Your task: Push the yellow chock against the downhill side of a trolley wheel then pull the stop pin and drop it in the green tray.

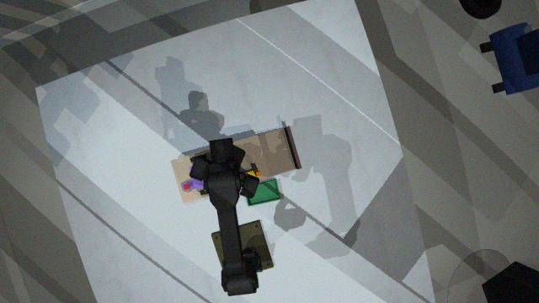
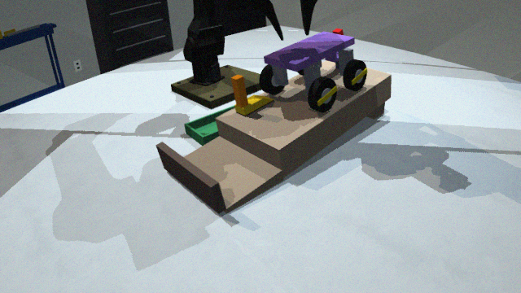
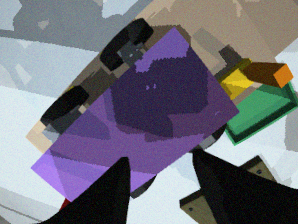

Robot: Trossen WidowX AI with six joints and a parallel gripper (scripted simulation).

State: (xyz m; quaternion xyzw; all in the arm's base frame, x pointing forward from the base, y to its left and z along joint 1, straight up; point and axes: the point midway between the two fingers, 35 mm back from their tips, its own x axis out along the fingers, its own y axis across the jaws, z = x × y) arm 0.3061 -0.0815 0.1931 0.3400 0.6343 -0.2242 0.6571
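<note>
The trolley with a purple deck (image 1: 195, 183) (image 2: 309, 49) (image 3: 160, 72) stands upright on the ramp (image 1: 275, 147) (image 2: 281, 130). The red-headed stop pin (image 1: 186, 186) (image 2: 338, 31) (image 3: 66, 204) is at its uphill end. The yellow chock (image 1: 252, 173) (image 2: 256, 104) (image 3: 236, 84) with its orange handle (image 2: 239, 91) (image 3: 283, 76) sits on the ramp just downhill of the tray-side downhill wheel (image 2: 272, 79); whether they touch is unclear. My gripper (image 2: 295, 37) (image 3: 161, 159) is partly open and empty, above the trolley. In the top view the arm hides its fingers.
The green tray (image 1: 264, 194) (image 2: 211, 128) (image 3: 260, 117) lies beside the ramp, near the chock, and looks empty. A dark end board (image 1: 293, 147) (image 2: 189, 167) closes the ramp's low end. The arm's base plate (image 1: 265, 248) (image 2: 216, 95) is on the tray's side of the ramp.
</note>
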